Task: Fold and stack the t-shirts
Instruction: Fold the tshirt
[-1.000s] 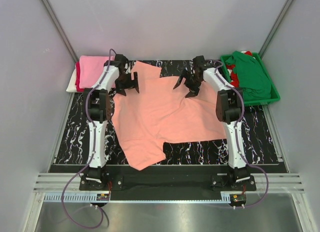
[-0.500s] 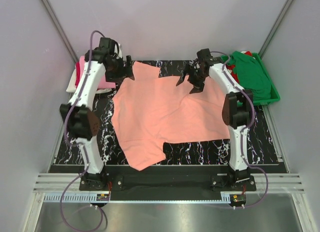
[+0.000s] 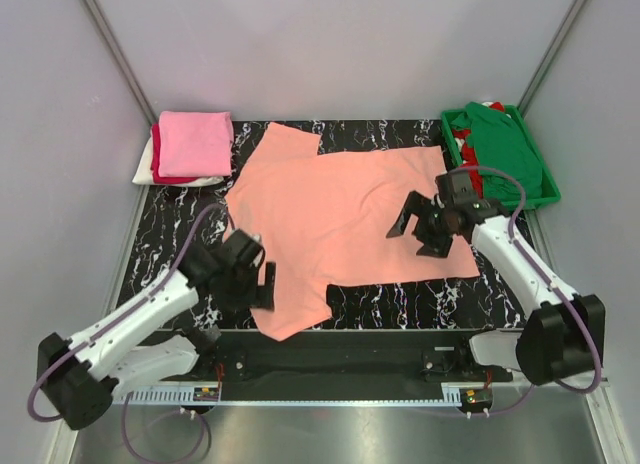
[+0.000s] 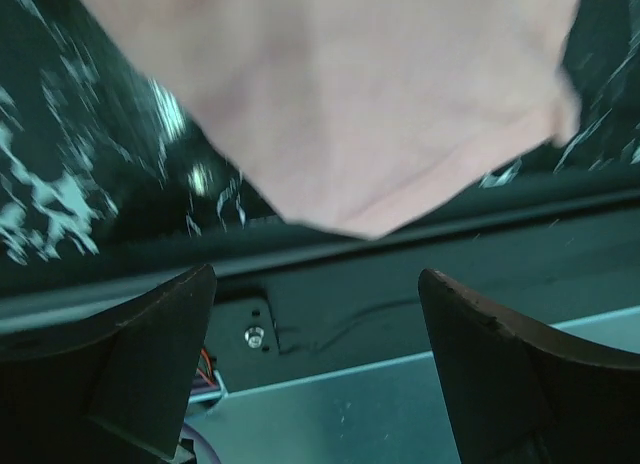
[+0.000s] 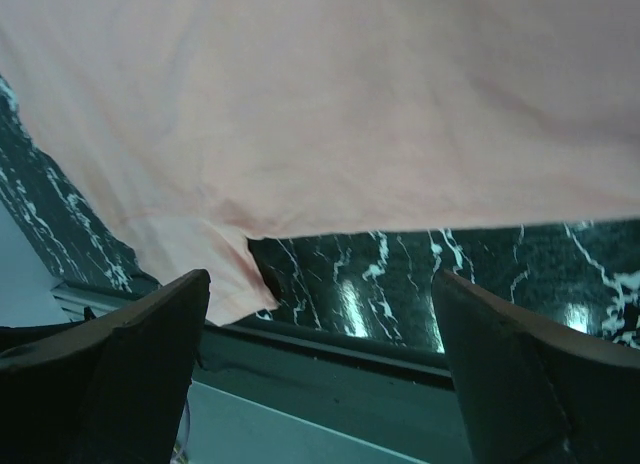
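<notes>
**A:** Both arms are swinging back from the far edge to the near side, so the salmon shirt (image 3: pixel 340 209) is lying spread flat now. I'd guess it's ready for a first fold.

**B:** Yep. Left gripper (image 3: pixel 262 284) is hanging wide open by the near corner. The right gripper (image 3: pixel 420 229) is gaping over the near-right hem, and both are holding nothing. Far-left, the folded pink stack (image 3: pixel 192 144) is waiting.

Folded stack (image 3: pixel 192 144) far-left, tray (image 3: pixel 530 202) far-right bound spread shirt (image 3: pixel 335 209).
</notes>
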Tool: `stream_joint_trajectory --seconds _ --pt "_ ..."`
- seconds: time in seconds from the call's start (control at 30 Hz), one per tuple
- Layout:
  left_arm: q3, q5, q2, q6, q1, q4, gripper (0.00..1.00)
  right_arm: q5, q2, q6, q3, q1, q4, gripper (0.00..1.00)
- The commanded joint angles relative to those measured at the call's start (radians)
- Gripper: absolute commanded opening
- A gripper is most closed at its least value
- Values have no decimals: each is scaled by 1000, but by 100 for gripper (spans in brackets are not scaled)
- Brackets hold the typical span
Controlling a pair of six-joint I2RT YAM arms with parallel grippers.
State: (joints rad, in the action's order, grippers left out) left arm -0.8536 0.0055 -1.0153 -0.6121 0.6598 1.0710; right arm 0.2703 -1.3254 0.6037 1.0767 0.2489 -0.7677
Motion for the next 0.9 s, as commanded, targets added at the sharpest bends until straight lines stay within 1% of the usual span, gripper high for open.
stream_joint_trajectory --seconds 0.0,0.07,0.13,0.2,0.27,0.33,0.43,0.47,0.57,0.6,0.63,0.67,0.77,0.87 --pt "163 -12 135 -251 102 -52 88 -39 127 82 -129 6 76 100" --pt "229 14 190 -300 154 -78 87 -55 182 84 -164 6 64 100" --pt "325 45 243 -362 173 -144 87 -63 204 81 -169 6 54 100" --pt "373 68 288 -418 187 -205 86 -60 204 65 -161 6 35 100" --pt "409 71 296 -439 190 -238 86 -69 200 54 -150 6 16 100" --pt "422 77 259 -446 192 -287 86 -74 204 48 -150 7 15 100" --pt "424 45 172 -457 207 -328 85 -79 209 47 -144 7 13 100" --pt "430 15 152 -463 208 -353 84 -80 212 45 -143 6 11 100" --pt "453 -2 97 -486 210 -431 81 -92 222 42 -146 6 10 100" --pt "453 -2 57 -491 210 -445 79 -98 226 36 -143 6 4 100" --pt "452 -27 34 -491 210 -456 78 -118 226 27 -138 7 -19 100" --pt "452 -41 12 -491 212 -476 77 -134 229 16 -129 6 -28 100" --pt "456 -68 -49 -489 213 -520 67 -206 262 16 -133 4 -54 100" --pt "444 -119 -83 -482 213 -537 49 -256 304 34 -155 1 -61 100"
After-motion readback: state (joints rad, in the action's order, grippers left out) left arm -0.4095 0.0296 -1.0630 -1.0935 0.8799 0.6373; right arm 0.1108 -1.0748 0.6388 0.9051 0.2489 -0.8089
